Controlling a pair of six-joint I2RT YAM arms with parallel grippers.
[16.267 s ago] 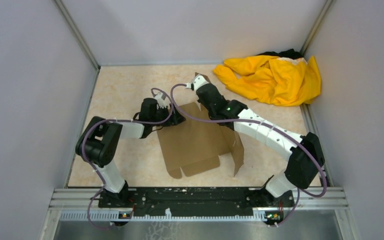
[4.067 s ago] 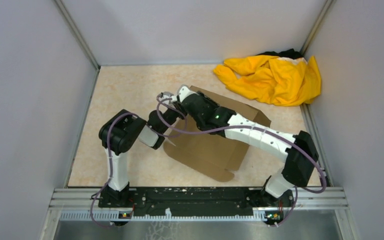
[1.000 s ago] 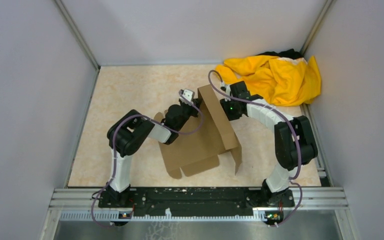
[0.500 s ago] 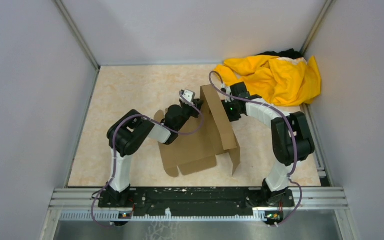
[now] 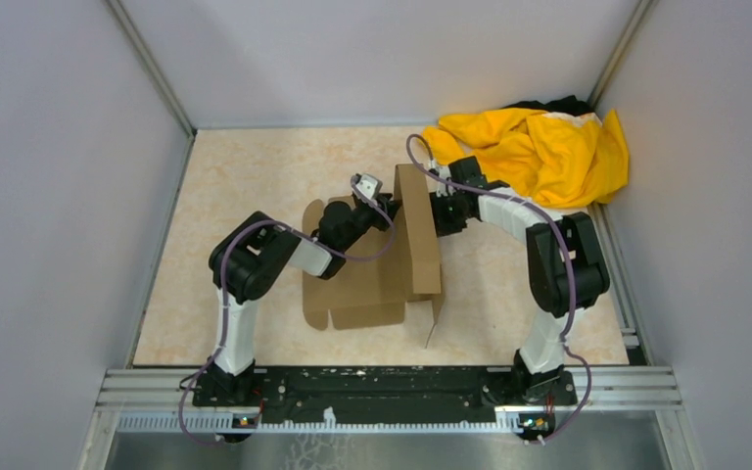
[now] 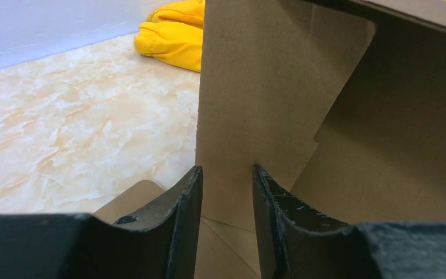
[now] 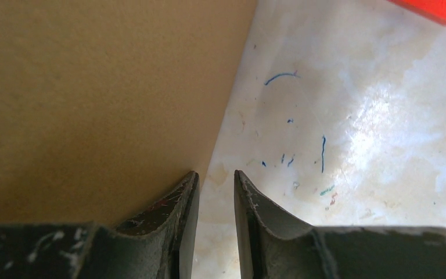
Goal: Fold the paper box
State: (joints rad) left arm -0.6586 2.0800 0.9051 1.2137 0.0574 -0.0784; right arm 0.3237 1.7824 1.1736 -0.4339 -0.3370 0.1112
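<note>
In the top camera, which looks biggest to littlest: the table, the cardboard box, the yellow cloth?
Largest: the table. Then the paper box and the yellow cloth, which look about alike, so no ranking between them.

We find the top view bright and even, the light coming softly from above. The box (image 5: 421,235) gives only a weak shadow on the table (image 5: 255,166), and the walls (image 5: 59,196) show no glare. In the left wrist view the right part of the cardboard is in deep shade, and the left fingers (image 6: 186,226) near the lens are dark and blurred. In the right wrist view we see a pale glare on the table at right, and the close cardboard is out of focus.
</note>
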